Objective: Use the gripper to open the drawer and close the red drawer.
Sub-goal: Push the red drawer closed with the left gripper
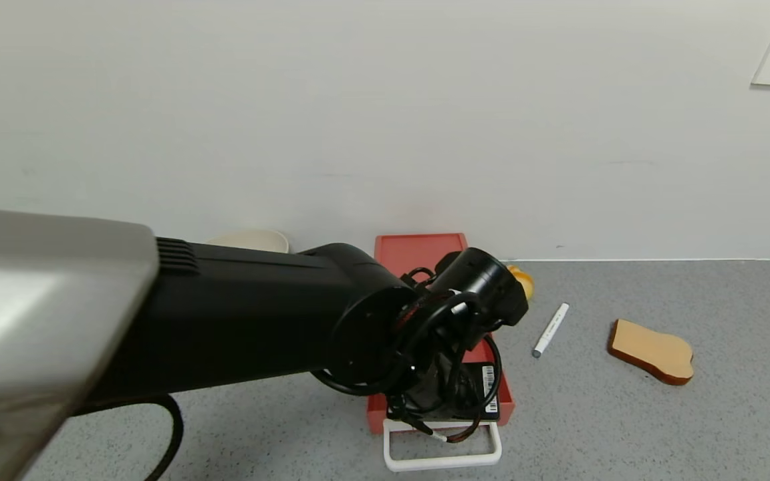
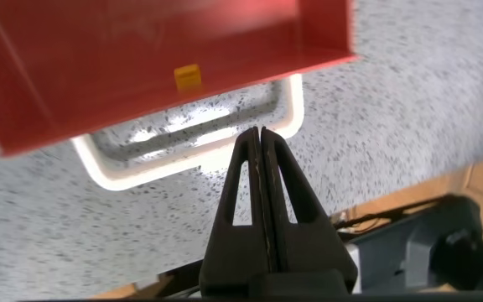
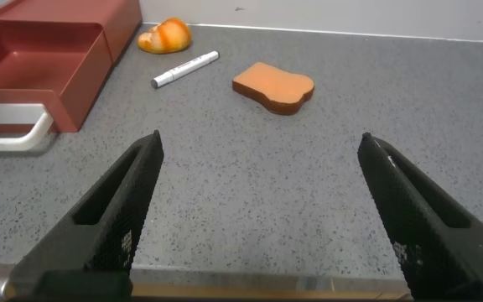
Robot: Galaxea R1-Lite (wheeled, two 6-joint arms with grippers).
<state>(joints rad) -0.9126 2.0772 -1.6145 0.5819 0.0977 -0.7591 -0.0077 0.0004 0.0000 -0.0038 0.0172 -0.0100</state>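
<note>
The salmon-red drawer (image 1: 418,250) stands against the wall with its tray (image 1: 504,401) pulled out towards me. Its white loop handle (image 1: 442,459) lies at the near end. My left arm's black wrist (image 1: 485,280) reaches over the tray and hides much of it. In the left wrist view my left gripper (image 2: 258,130) is shut, fingers pressed together with nothing between them. Its tips are well above the near bar of the handle (image 2: 174,164). My right gripper (image 3: 260,141) is open and empty, high over the table's front right; it sees the drawer (image 3: 57,50).
A beige bowl (image 1: 251,239) stands left of the drawer behind my arm. A yellow-orange item (image 1: 524,280), a white marker (image 1: 551,329) and a bread slice (image 1: 652,351) lie to the right. A small yellow square (image 2: 188,76) sits in the tray.
</note>
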